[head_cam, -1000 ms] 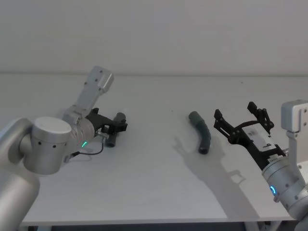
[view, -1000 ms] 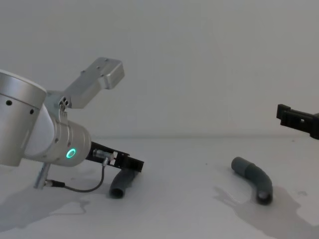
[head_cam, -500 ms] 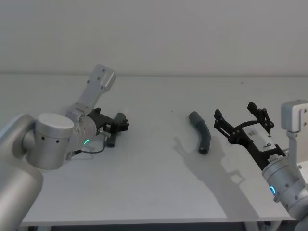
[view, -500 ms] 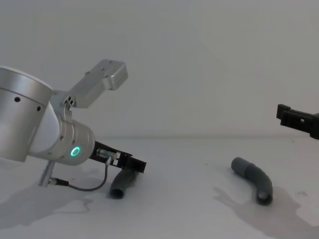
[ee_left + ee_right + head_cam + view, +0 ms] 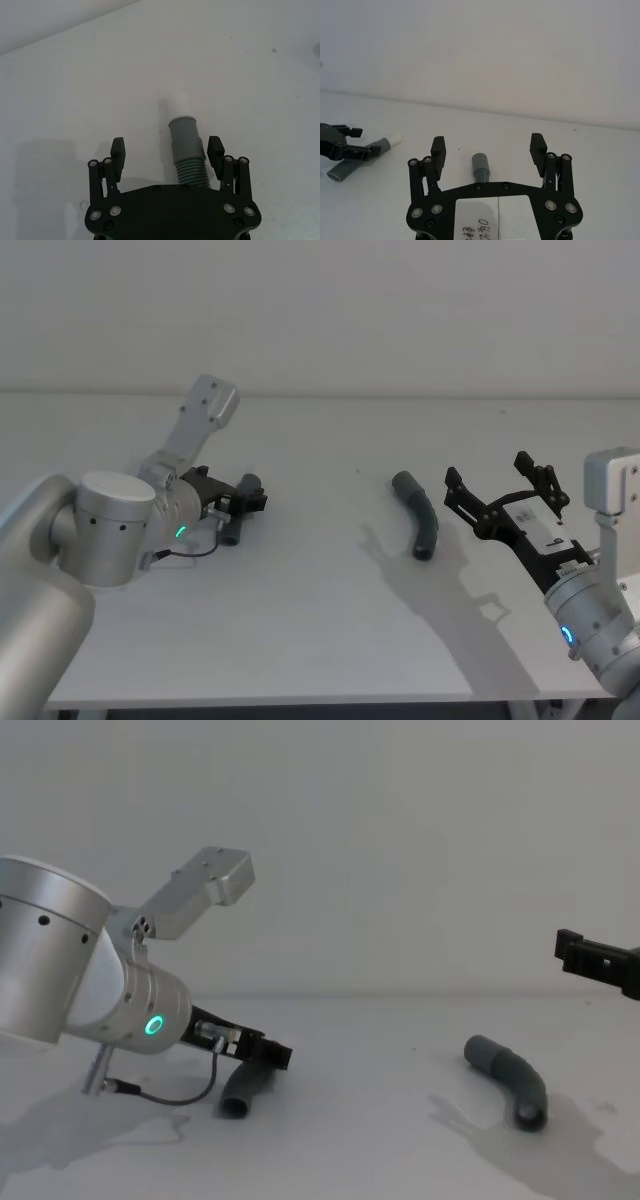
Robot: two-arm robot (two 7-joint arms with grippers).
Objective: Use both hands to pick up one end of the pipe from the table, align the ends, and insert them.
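Your left pincer straddles the ribbed pipe piece, jaws wide (whitish tip poking past them); right pincer, wide too, hovers well right of it.

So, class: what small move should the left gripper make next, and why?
Probably close the left gripper on the ribbed pipe piece: its open fingers straddle that piece, which lies on the table. The right gripper hangs open, apart from the bent pipe piece.
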